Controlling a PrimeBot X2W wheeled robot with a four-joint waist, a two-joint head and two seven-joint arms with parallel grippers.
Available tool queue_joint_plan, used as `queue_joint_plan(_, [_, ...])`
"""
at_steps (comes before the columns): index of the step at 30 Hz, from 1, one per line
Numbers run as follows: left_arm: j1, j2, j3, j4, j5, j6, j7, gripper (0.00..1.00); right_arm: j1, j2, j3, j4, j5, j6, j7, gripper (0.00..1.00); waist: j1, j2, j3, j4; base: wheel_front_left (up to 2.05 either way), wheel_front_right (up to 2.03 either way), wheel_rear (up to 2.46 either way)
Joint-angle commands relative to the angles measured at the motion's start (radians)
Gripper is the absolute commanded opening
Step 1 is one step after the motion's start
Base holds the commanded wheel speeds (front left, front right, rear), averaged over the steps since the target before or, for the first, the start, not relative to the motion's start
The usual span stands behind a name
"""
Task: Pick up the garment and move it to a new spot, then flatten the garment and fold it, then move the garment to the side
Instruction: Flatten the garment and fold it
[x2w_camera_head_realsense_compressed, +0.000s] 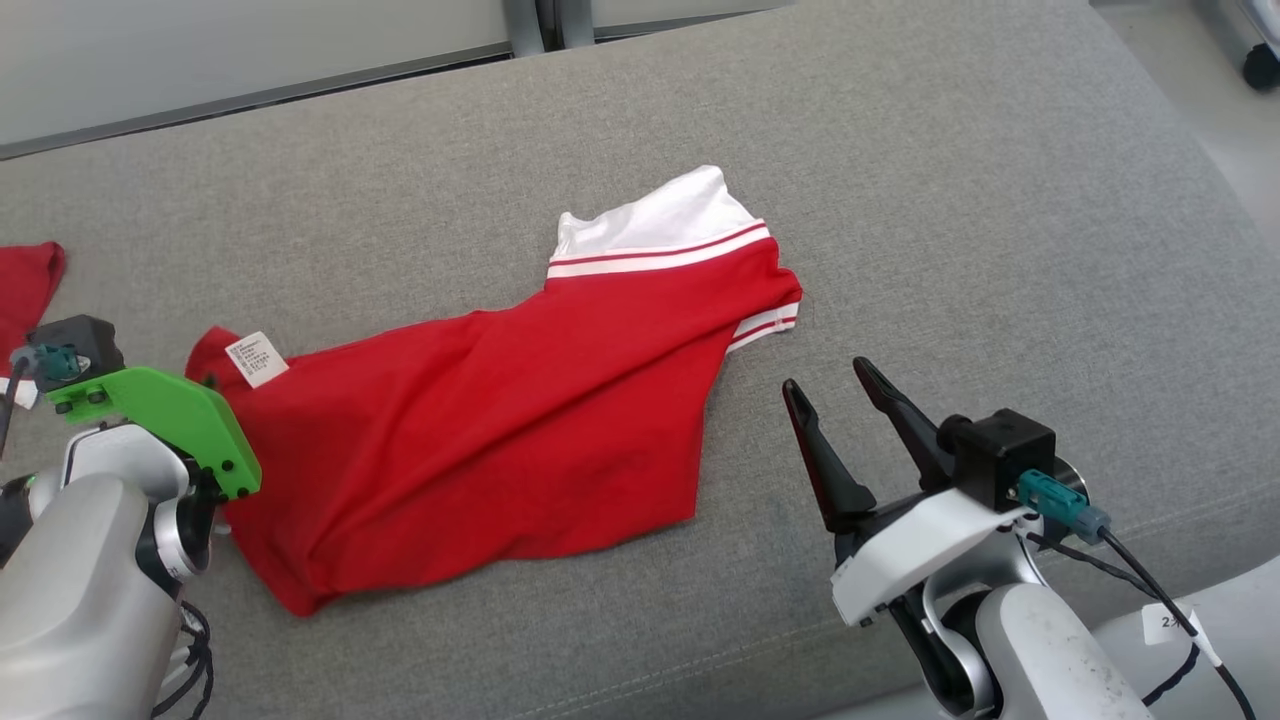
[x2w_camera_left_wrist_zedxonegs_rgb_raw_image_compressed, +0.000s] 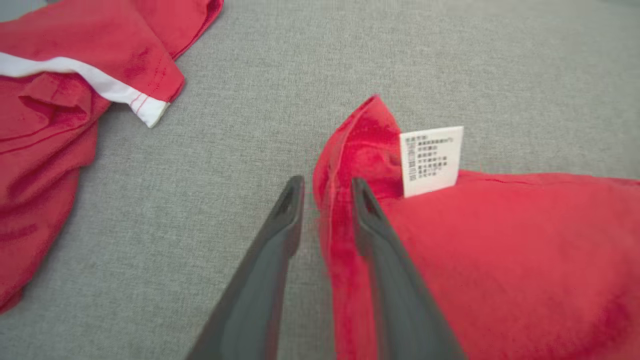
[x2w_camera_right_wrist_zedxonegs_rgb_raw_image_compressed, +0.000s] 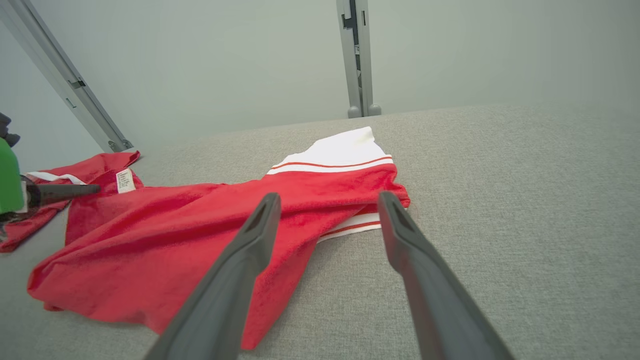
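Left end effector (x2w_camera_left_wrist_zedxonegs_rgb_raw_image_compressed: 327, 182) low, fingers apart astride garment (x2w_camera_head_realsense_compressed: 480, 420) edge; right end effector (x2w_camera_head_realsense_compressed: 825, 375) apart.

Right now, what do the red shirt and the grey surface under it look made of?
The red shirt looks like soft knit fabric, perhaps cotton jersey: matte, slightly fuzzy, draping in folds. The grey surface looks like coarse woven upholstery cloth, given its flecked weave.

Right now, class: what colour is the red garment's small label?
White rectangular label, dark print; left wrist view.
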Motion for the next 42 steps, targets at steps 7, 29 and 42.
queue_joint_plan(7, [0.03,-0.018,0.009,-0.031,0.008,-0.008,-0.093,1.0,0.011,-0.002,-0.016,0.016,0.006,0.0,0.004,1.0,0.0,0.0,-0.041,0.012,0.0,0.0,0.0])
queue_joint_plan(29, [0.317,-0.099,0.039,-0.366,0.073,0.002,-0.488,1.0,0.056,-0.002,-0.152,0.119,-0.001,0.0,-0.045,1.0,0.0,0.0,-0.191,0.132,0.0,0.0,0.0])
queue_joint_plan(42, [0.527,-0.112,0.034,-0.521,0.096,-0.058,-0.5,1.0,0.094,-0.002,-0.192,0.175,0.008,0.0,-0.061,1.0,0.0,0.0,-0.235,0.155,0.0,0.0,0.0])
